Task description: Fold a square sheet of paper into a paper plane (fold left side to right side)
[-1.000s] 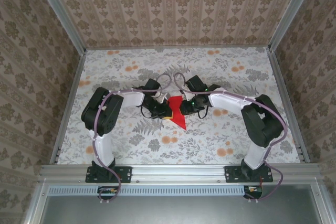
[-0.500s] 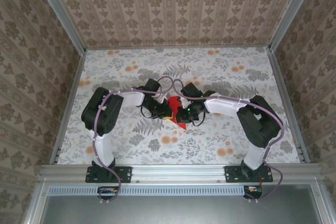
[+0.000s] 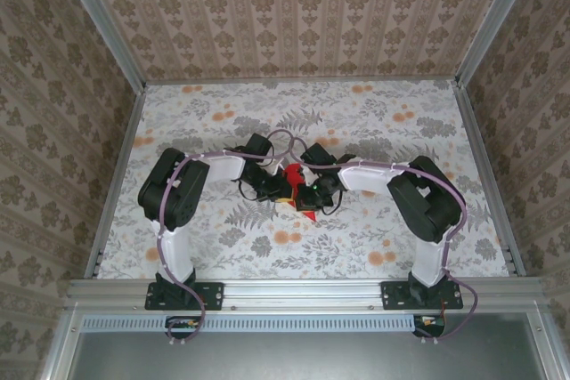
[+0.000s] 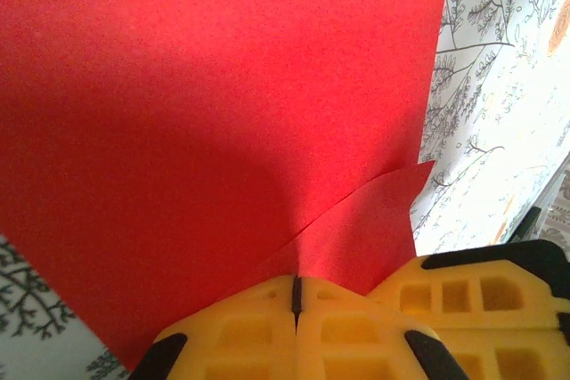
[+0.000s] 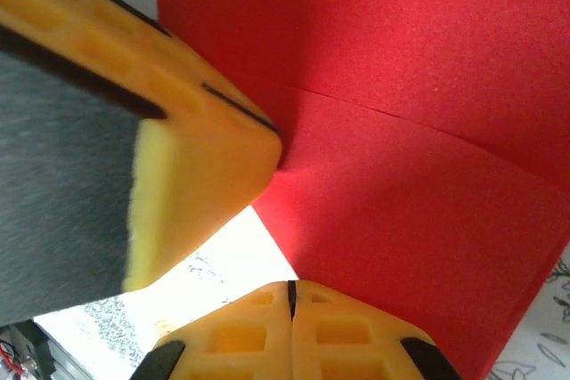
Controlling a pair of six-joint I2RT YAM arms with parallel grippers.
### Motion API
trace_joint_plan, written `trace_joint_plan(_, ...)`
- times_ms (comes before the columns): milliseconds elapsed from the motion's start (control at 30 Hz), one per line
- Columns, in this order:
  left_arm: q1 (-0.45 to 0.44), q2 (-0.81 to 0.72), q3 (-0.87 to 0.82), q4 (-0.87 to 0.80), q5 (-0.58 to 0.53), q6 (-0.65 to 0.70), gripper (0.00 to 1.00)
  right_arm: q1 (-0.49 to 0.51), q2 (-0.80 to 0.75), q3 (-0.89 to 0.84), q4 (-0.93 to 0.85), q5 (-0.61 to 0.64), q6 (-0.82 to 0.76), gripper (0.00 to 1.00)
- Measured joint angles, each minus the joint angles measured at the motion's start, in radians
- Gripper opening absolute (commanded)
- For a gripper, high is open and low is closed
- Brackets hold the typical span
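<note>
Your right pincer [image 5: 289, 295], newly swung in, now rests with its tips together on the square sheet of paper [image 5: 427, 86] beside your equally closed left pincer [image 4: 295, 295], so creasing seems underway.

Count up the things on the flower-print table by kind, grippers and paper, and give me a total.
Two-finger grippers with yellow foam fingers: 2, the left gripper and the right gripper
Sheets of paper: 1, the thin bright red paper sheet
Total: 3

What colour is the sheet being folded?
The sheet of paper is plain bright red, unmarked; the left wrist view shows it best.
</note>
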Motion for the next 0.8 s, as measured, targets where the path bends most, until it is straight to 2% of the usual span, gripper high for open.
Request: trace_joint_plan(800, -0.002, 0.001, 0.015, -0.029, -0.019, 0.013, 0.01, -0.008, -0.044, -0.042, -0.055, 0.033, 0.048, 0.00)
